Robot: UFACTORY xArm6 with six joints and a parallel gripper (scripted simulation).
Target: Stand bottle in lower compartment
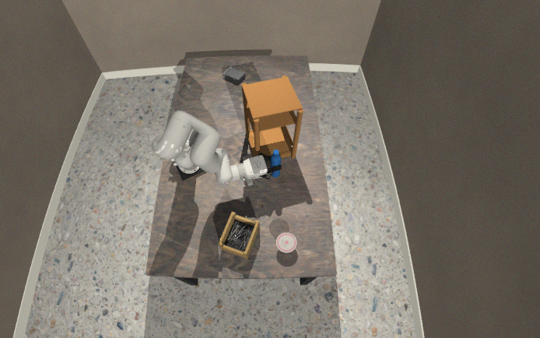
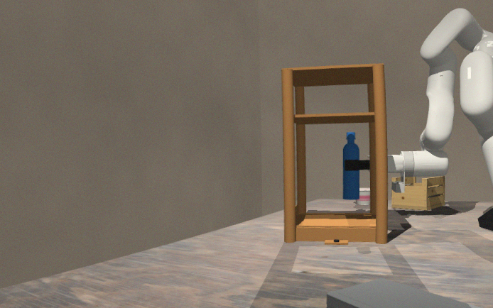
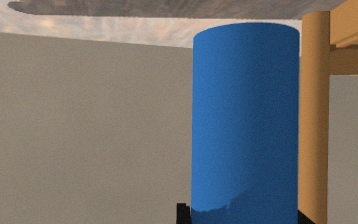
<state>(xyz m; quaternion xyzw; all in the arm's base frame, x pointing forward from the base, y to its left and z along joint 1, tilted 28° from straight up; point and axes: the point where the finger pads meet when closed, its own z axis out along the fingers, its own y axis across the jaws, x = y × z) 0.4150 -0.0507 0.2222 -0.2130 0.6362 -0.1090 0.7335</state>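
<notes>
The blue bottle (image 1: pixel 275 162) stands upright, cap up, held a little above the table just in front of the wooden shelving unit (image 1: pixel 271 115). My gripper (image 1: pixel 275 170) is shut on the bottle's middle, with the arm reaching in level from the left. In the exterior view the bottle (image 2: pixel 350 172) shows through the unit's lower compartment (image 2: pixel 334 221), beyond its far side, with the black fingers (image 2: pixel 356 165) around its body. In the wrist view the bottle (image 3: pixel 245 125) fills the middle, and a shelf post (image 3: pixel 314 115) stands close beside it.
A wooden crate of dark tools (image 1: pixel 239 234) and a pink-rimmed round dish (image 1: pixel 285 242) sit near the table's front. A grey block (image 1: pixel 233 75) lies behind the shelving unit. The arm's base (image 1: pixel 187 169) is at the table's left edge.
</notes>
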